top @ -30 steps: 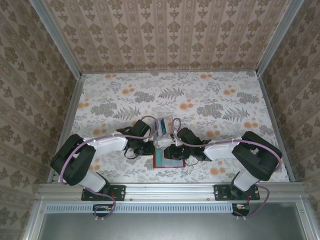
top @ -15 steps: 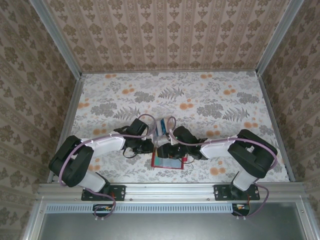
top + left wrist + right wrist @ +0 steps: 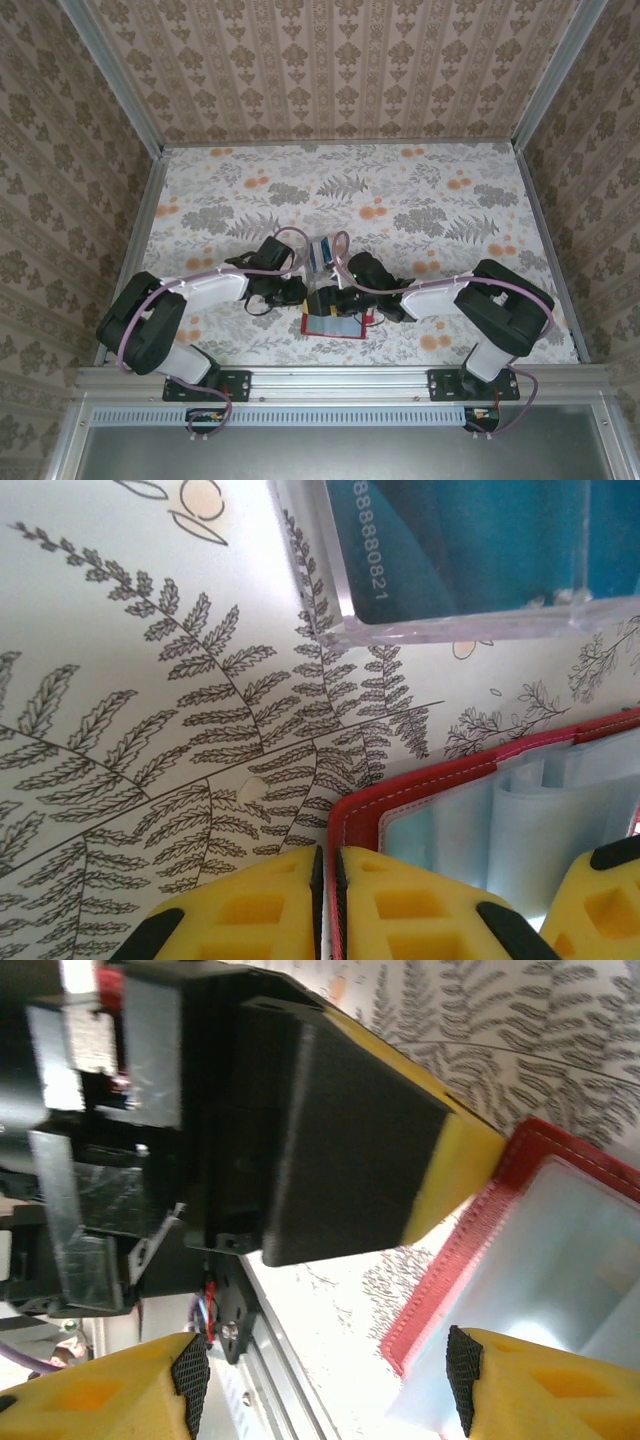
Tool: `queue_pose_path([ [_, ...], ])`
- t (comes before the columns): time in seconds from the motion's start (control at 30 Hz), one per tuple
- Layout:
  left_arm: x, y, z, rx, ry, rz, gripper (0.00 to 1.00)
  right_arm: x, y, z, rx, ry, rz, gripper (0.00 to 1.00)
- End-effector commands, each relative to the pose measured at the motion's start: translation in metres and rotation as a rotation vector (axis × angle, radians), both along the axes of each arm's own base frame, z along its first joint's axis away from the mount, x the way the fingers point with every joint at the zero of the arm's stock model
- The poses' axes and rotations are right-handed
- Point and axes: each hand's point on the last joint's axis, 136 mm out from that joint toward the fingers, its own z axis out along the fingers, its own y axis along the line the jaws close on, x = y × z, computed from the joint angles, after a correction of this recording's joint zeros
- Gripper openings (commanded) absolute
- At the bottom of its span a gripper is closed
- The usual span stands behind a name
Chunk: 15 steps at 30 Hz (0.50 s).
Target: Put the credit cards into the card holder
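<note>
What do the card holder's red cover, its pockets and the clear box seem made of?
Red cover: probably faux leather, stitched edge. Pockets: soft translucent plastic, glossy folds. Clear box: likely rigid acrylic, thick shiny rim.

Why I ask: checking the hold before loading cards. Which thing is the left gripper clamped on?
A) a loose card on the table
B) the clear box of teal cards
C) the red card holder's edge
C: the left gripper is shut on the red edge of the open card holder.
</note>
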Motion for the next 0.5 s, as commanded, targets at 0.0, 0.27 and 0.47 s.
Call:
queue_pose_path([
  [0.0, -0.002, 0.002, 0.003, -0.027, 0.016, 0.013, 0.15, -0.005, 0.004, 0.0, 0.05, -0.002, 0.02, 0.67],
  [0.27, -0.003, 0.005, 0.004, -0.091, 0.043, 0.058, 0.15, -0.003, -0.013, -0.01, 0.004, -0.004, -0.054, 0.67],
  [0.47, -0.003, 0.012, 0.009, -0.074, 0.02, 0.062, 0.15, -0.006, -0.052, -0.036, -0.21, -0.005, -0.15, 0.66],
])
